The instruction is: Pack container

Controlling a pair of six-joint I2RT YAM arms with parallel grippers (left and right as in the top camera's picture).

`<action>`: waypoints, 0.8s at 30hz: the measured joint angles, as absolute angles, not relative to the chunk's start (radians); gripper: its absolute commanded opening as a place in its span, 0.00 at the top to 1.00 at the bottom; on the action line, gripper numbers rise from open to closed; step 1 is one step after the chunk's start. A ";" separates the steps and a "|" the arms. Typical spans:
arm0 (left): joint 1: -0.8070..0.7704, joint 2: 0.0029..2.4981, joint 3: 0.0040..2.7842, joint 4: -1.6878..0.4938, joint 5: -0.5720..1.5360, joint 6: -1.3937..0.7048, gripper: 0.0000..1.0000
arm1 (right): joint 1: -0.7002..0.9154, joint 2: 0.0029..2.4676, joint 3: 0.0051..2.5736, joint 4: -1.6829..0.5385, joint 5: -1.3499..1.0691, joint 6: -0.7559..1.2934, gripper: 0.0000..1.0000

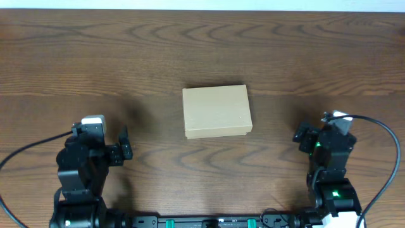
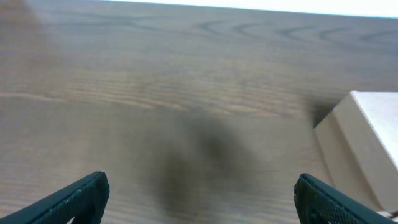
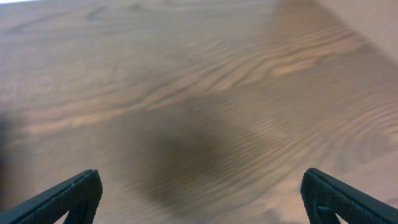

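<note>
Starting from your left gripper (image 2: 200, 191), you see its fingers spread wide with only bare wood between them, so it holds nothing. Your right gripper (image 3: 202, 190) stands the same way, fingers far apart over the grain and clamped on nothing. From overhead, both arms sit tucked at the near edge of the table (image 1: 95, 57), one on each side. That looks like a parked, ready pose, one that keeps the middle free and the view from above unblocked. Out between them, well apart from either gripper, lies the container (image 1: 217, 111), flat on the wood near the table's centre, a little closer to the right arm's half. Its lid seems to be down, since the top shows as one plain tan face. The left wrist view catches just a corner of it at the right edge. No loose item to pack shows anywhere, so you cannot tell from here whether the packing is finished or not yet begun.
</note>
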State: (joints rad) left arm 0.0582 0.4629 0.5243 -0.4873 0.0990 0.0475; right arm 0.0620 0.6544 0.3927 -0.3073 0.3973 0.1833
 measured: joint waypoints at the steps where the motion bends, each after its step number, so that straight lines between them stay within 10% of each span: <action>1: 0.058 0.450 0.520 -0.484 0.106 0.051 0.05 | 0.068 0.654 0.379 -0.293 0.389 0.187 0.01; 24: 0.058 0.426 0.517 -0.749 0.136 0.060 0.05 | 0.107 0.653 0.342 -0.174 0.348 0.148 0.01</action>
State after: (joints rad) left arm 0.0582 0.4263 0.5171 -0.7494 0.1356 0.0605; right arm 0.1074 0.6533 0.3424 -0.1741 0.3477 0.1478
